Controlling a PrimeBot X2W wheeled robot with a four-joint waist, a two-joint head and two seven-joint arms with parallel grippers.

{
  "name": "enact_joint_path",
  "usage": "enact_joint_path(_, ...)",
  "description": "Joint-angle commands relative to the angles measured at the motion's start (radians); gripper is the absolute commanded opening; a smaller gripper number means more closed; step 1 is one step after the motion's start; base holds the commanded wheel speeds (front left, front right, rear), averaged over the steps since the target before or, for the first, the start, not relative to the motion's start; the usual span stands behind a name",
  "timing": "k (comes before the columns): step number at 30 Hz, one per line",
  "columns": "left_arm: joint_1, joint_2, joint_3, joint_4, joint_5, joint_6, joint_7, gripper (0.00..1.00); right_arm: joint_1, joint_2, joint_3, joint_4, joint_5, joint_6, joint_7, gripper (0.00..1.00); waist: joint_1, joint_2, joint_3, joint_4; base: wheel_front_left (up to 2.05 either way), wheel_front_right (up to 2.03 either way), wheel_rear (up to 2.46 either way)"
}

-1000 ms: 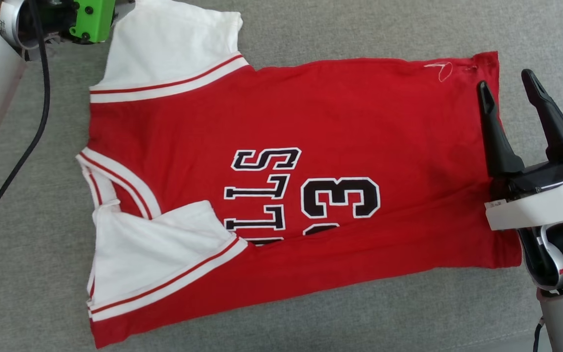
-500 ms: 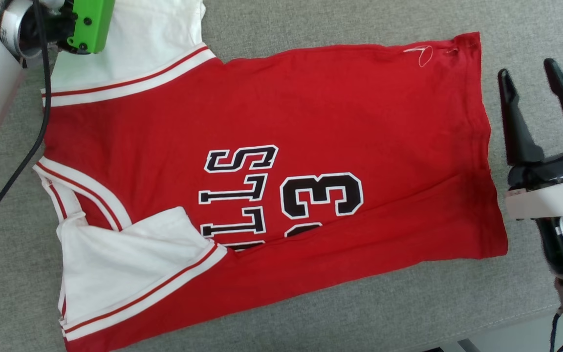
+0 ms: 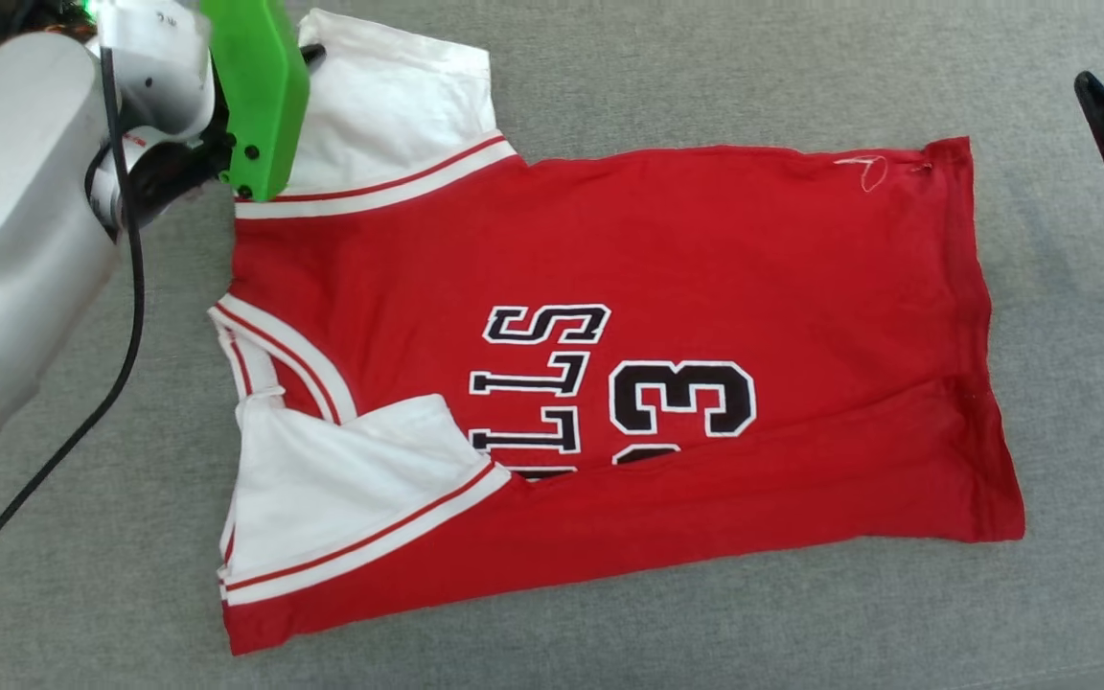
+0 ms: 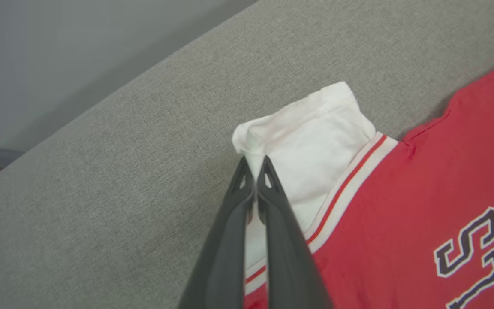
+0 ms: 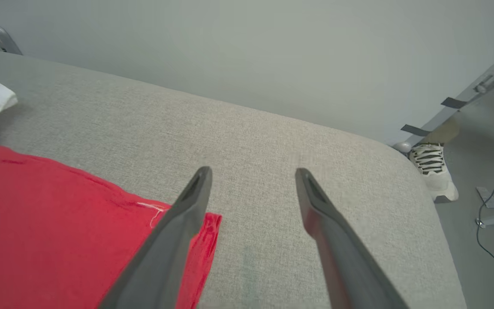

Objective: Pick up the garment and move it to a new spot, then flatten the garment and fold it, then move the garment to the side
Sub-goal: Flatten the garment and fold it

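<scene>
Left gripper [image 4: 255, 171] clenched on sleeve [image 4: 311, 141]
Your right gripper [image 5: 253, 172], released, hangs just off the garment's [image 3: 657, 249] hem corner; long axis runs left-right.

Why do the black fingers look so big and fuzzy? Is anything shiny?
Left wrist view: the left end effector is near the lens, so its lower part looks big and soft; the garment is sharp. Right wrist view: same for the right end effector. Head view: even light, no glare.
</scene>
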Motion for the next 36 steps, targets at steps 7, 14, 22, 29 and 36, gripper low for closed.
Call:
enact_joint_path(7, 0.05, 0.009, -0.034, -0.076, 0.03, -0.003, -0.086, 0.0, -0.121, -0.097, 0.109, 0.134, 0.185, -0.001, 0.354, 1.0, -0.0001, 0.0, -0.032, 0.099, 0.0, 0.0, 0.0)
enact_joint_path(14, 0.055, -0.013, -0.042, -0.118, 0.055, 0.006, -0.128, 0.0, -0.222, -0.067, 0.173, 0.278, 0.215, -0.001, 0.453, 1.0, -0.0001, 0.0, 0.016, 0.132, 0.0, 0.0, 0.0)
enact_joint_path(22, 0.038, -0.024, -0.042, -0.131, 0.067, 0.007, -0.146, 0.0, -0.247, -0.014, 0.28, 0.449, 0.197, -0.001, 0.438, 1.0, -0.0001, 0.0, 0.056, 0.152, 0.0, 0.0, 0.0)
enact_joint_path(29, 0.048, -0.021, -0.041, -0.106, 0.056, 0.004, -0.17, 0.0, -0.236, -0.01, 0.337, 0.497, 0.245, -0.001, 0.355, 0.0, -0.0001, 0.0, 0.038, 0.144, 0.0, 0.0, 0.0)
enact_joint_path(36, 0.101, -0.008, -0.052, -0.084, 0.044, 0.001, -0.221, 0.0, -0.212, -0.047, 0.346, 0.456, 0.279, -0.001, 0.15, 0.0, -0.0001, 0.0, -0.065, 0.136, 0.0, 0.0, 0.0)
